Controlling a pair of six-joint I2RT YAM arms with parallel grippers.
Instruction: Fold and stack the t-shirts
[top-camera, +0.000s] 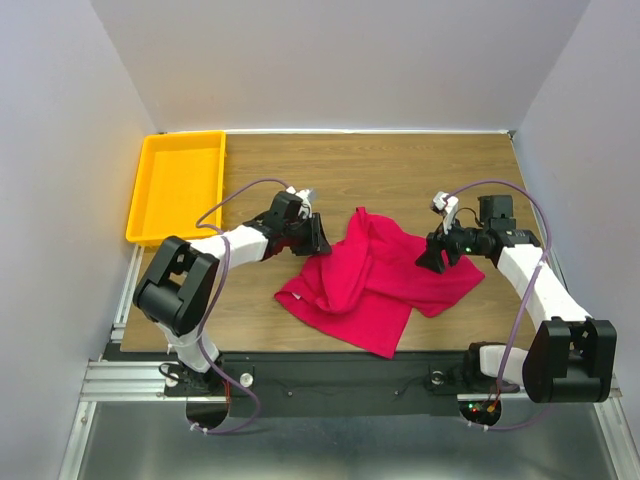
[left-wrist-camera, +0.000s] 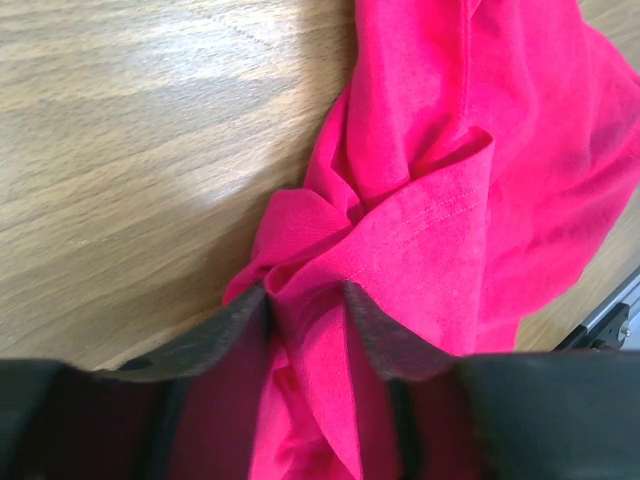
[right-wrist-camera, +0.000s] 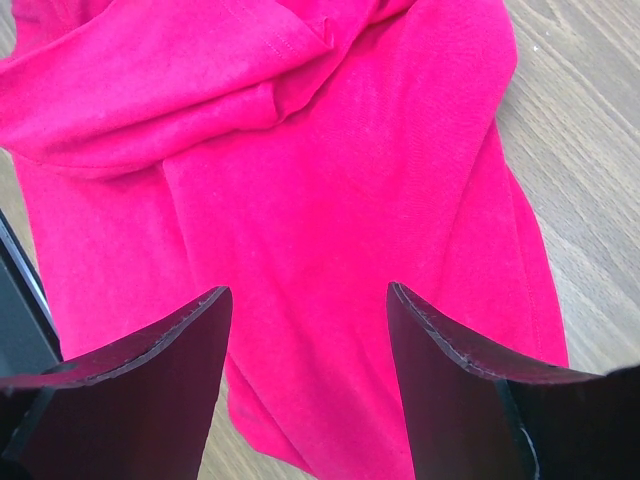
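Down on the wooden table (top-camera: 400, 165): one crimson t-shirt (top-camera: 375, 280), rumpled, spread between the two arms and reaching toward the near edge. Not folded yet, and far from flat, with ridges and tucks all over.

Over to the left gripper (top-camera: 318, 238), right at the shirt's left edge. Fingers (left-wrist-camera: 235, 325) drawn in narrow, closing on a bunched ridge of red cloth, with a line of hem stitching just beyond the tips. Fabric loose beneath the gap, bare wood off to one side.

Across to the right gripper (top-camera: 432, 258), low over the shirt's right side. Fingers (right-wrist-camera: 170, 350) standing wide apart, gripping nothing, just smooth red cloth spread beneath the gap. Touching the cloth or hovering just above it? Cannot tell from these views.

Back at the far left corner, a yellow tray (top-camera: 140, 190), well apart from the shirt.
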